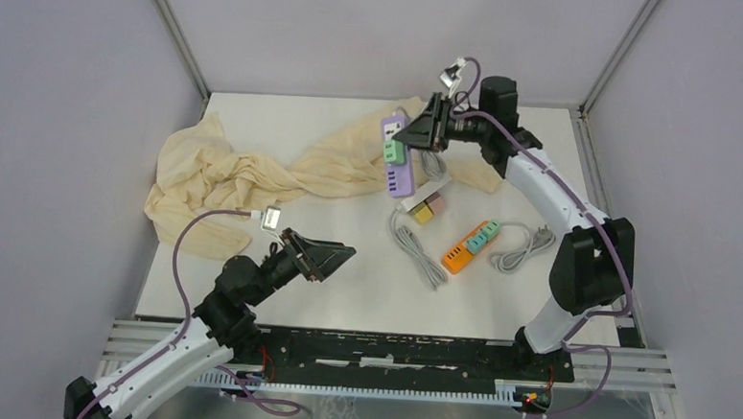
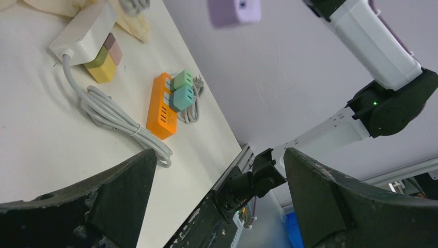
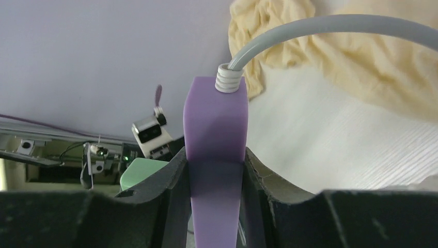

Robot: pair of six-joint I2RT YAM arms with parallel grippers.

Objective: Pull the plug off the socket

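The green plug sits in the purple power strip at the far middle of the table, beside a cream cloth. The right gripper clamps the strip's cord end. The left gripper hangs spread apart, holding nothing.

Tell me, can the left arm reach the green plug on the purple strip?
Probably yes. The left arm has its jaws open, and only bare table and part of the cream cloth lie between them and the green plug. The right arm clamps the purple strip close beside it, so room looks tight.
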